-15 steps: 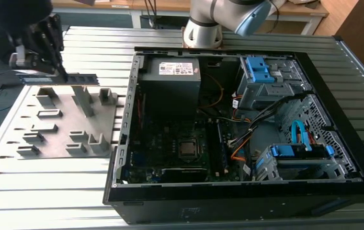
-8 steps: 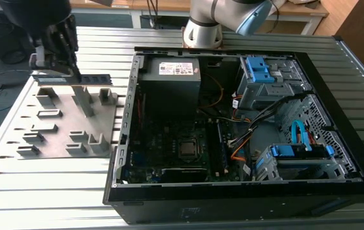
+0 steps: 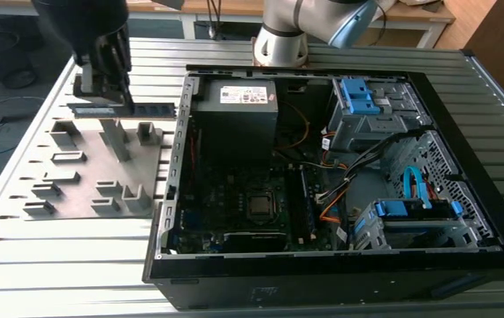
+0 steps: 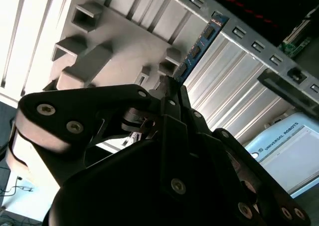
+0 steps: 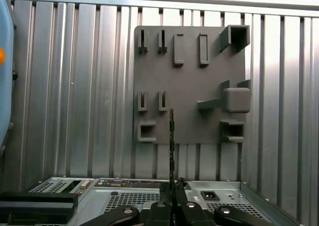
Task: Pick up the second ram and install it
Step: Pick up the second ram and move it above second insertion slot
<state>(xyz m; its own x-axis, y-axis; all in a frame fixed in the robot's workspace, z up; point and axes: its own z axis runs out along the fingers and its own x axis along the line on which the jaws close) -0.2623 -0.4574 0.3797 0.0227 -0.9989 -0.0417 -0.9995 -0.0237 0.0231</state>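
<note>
Blue-green along its edge, the second ram [image 3: 141,110] is clamped in the gripper [image 3: 101,106] in the upper left of the exterior view. The stick lies level and is gripped near its middle. One end reaches toward the exterior view's right, close to the wall of the open computer case [image 3: 341,265].

The black jaws are closed tight on the board. In the second wrist view, the gripper [image 4: 168,86] pinches the ram [image 4: 199,44], which runs out slantwise with dark chips showing along its face. In the first wrist view, the ram [image 5: 172,141] is seen edge-on as a thin dark line rising from the gripper [image 5: 172,191].

Below it lies the grey fixture plate [image 3: 84,179] with its raised blocks and slots. It rests flat on the slatted aluminium table [image 3: 58,265], in the left half of the exterior view. The ram hangs over the far edge of this plate and appears lifted off it — contact with any of the blocks cannot be made out. Both wrist views show the same plate [image 5: 189,81] [image 4: 119,26].

The case lies on its side in the middle and right of the exterior view. Inside it are the motherboard [image 3: 234,199], a power supply [image 3: 234,122] with a pale label, and blue drive brackets [image 3: 358,96]. The arm's base [image 3: 280,41] stands at the top centre, behind the case.
</note>
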